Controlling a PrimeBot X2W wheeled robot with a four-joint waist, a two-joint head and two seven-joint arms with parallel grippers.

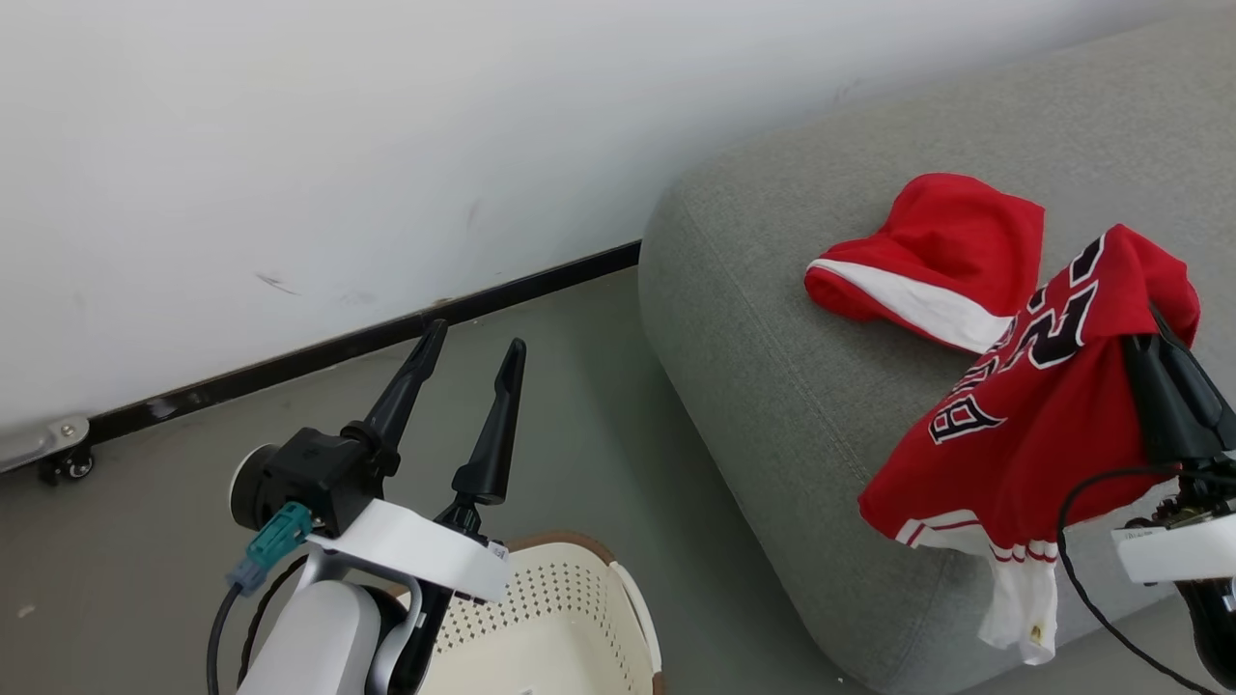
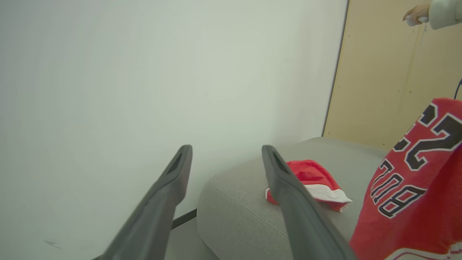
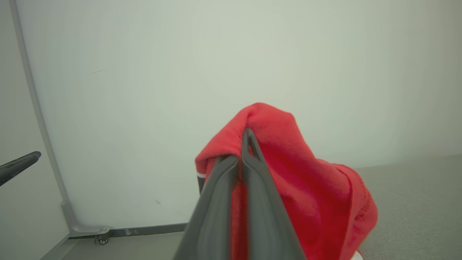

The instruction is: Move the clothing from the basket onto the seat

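Firmly between right jaws: red jersey (image 1: 1048,434).

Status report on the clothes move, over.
Left gripper open, empty. Right gripper shut on red lettered jersey, hanging over edge of grey woven-fabric sofa. Red white-striped shorts lie on sofa. Nothing in the way.
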